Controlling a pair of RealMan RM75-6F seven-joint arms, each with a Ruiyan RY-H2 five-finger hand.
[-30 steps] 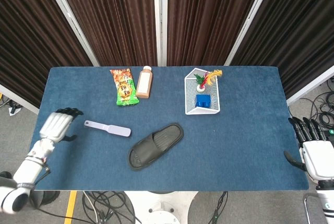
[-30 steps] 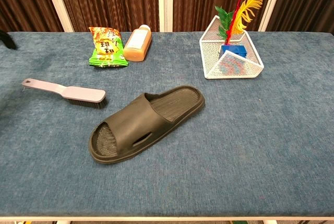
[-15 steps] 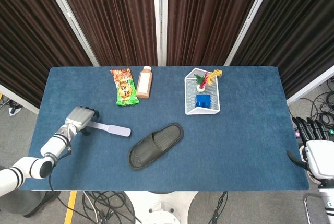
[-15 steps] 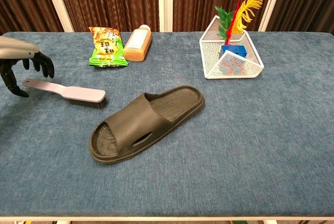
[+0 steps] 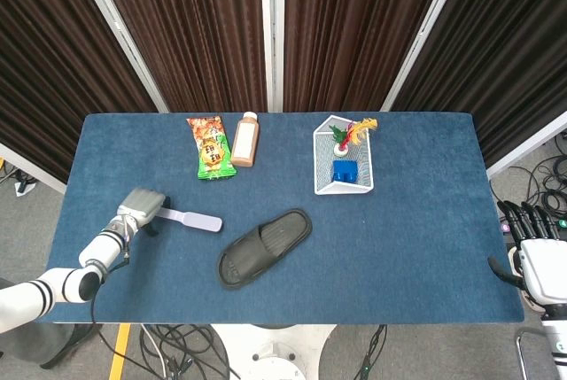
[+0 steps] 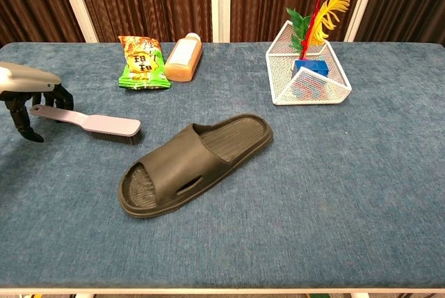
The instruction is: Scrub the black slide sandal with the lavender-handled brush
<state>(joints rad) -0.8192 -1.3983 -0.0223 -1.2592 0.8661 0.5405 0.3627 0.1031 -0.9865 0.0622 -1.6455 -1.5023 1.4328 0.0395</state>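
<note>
The black slide sandal [image 5: 264, 246] [image 6: 195, 162] lies flat near the table's front middle, sole down, toe end toward the front left. The lavender-handled brush [image 5: 190, 218] [image 6: 87, 121] lies to its left, bristles down, handle pointing left. My left hand [image 5: 142, 207] [image 6: 31, 100] hovers low over the handle's end. Its fingers curl down on the far side and its thumb on the near side, with no firm hold showing. My right hand [image 5: 536, 252] hangs beyond the table's right edge, fingers spread and empty.
A green snack bag [image 5: 210, 147] [image 6: 143, 62] and an orange bottle [image 5: 244, 140] [image 6: 183, 57] lie at the back. A white wire basket [image 5: 343, 167] [image 6: 308, 72] with a blue box and feathers stands at the back right. The table [image 5: 416, 229] is covered in blue cloth.
My left hand moved right from the table's left edge and came down over the end of the brush handle. The brush and the sandal have not shifted. My right hand sank slightly.
</note>
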